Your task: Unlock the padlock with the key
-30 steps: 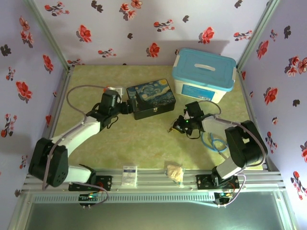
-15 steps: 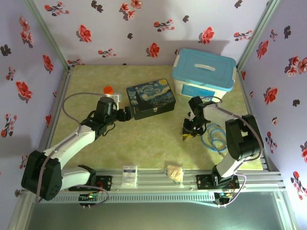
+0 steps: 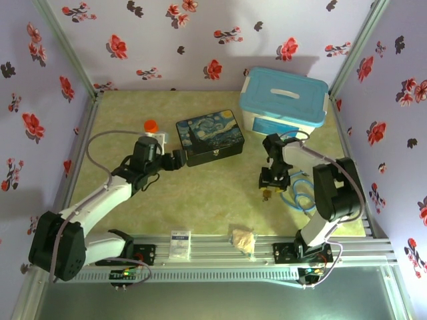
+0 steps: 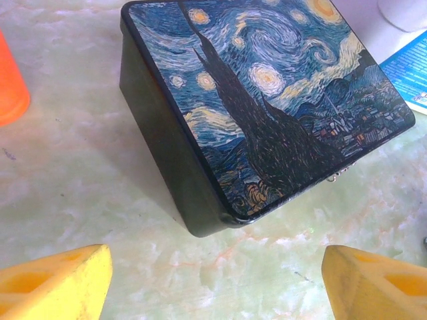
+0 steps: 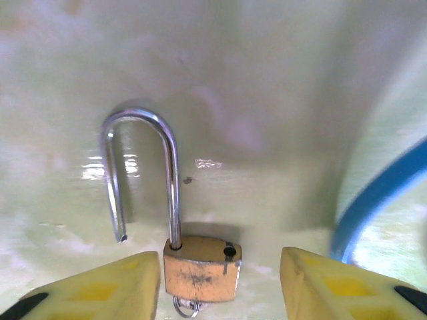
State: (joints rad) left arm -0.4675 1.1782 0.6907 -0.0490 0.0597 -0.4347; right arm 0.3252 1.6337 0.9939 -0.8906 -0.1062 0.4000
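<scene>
Right gripper [image 5: 217, 285]: yellow fingers apart, low over the table, nothing clamped between them
Padlock [image 5: 202, 270]: lies flat on the green table [image 5: 267, 87] in the gap between the right fingers, its brass body just beside the left-hand finger and clear of the other
Shackle [image 5: 171, 167]: 1 leg sits in the body, the other ends free off to the side, out of its hole
Ring [image 5: 187, 308]: small, silver, at the lower edge of the padlock body
Blue cable [image 5: 373, 200]: curves across the table just right of the padlock, apart from it
Left gripper [image 4: 213, 283]: fingers spread wide, empty, pointed at the near corner of the painted box [image 4: 267, 113] and not touching it
Painted box: shut, resting on the table well left of the padlock
Orange cap [image 3: 151, 125]: beside the left arm, behind its gripper
Blue-lidded bin [image 3: 283, 100]: at the back, behind the right arm
</scene>
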